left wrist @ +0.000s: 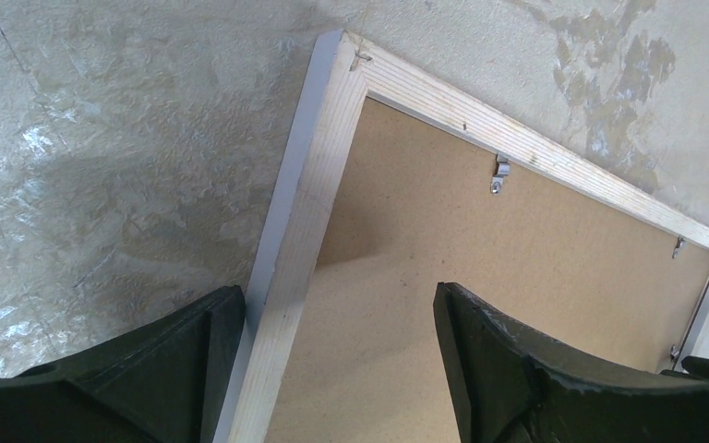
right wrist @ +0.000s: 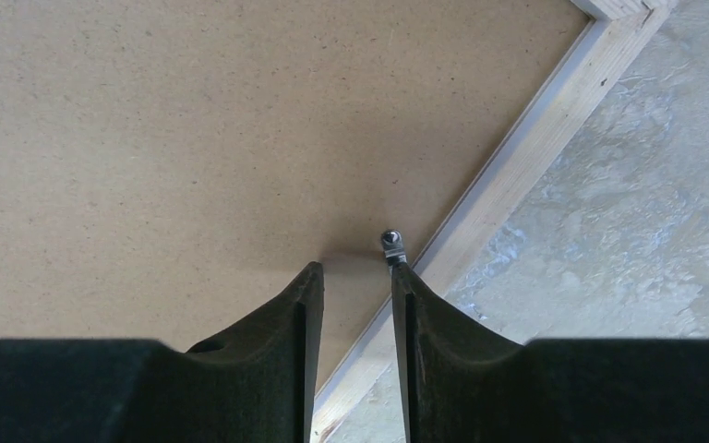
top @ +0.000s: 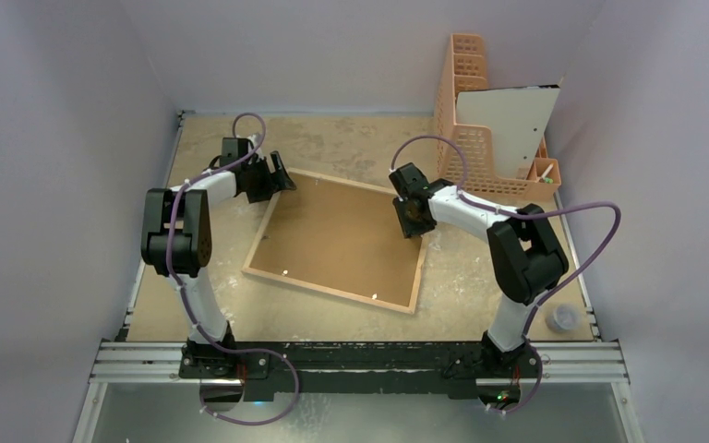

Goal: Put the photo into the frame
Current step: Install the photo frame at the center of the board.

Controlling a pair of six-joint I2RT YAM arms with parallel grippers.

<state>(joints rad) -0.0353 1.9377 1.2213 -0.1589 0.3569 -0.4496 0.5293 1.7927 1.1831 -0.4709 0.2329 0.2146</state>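
Observation:
The frame [top: 332, 288] lies face down in the middle of the table, light wood rim up, with a brown backing board [top: 342, 235] inside it. My left gripper [top: 277, 175] is open at the far left corner. It straddles the rim [left wrist: 305, 240], one finger outside it and one over the board [left wrist: 480, 268]. My right gripper [top: 414, 221] hovers at the far right side of the frame, jaws a narrow gap apart and empty [right wrist: 355, 268]. Its right fingertip touches a small metal clip [right wrist: 390, 245] beside the rim [right wrist: 517, 175]. I cannot tell whether the white sheet [top: 508, 125] is the photo.
An orange plastic basket [top: 480, 157] stands at the back right against the wall and holds the white sheet upright. A small clear cup [top: 563, 318] sits near the right arm's base. More metal clips [left wrist: 498, 175] line the frame's far rim. Walls close in on three sides.

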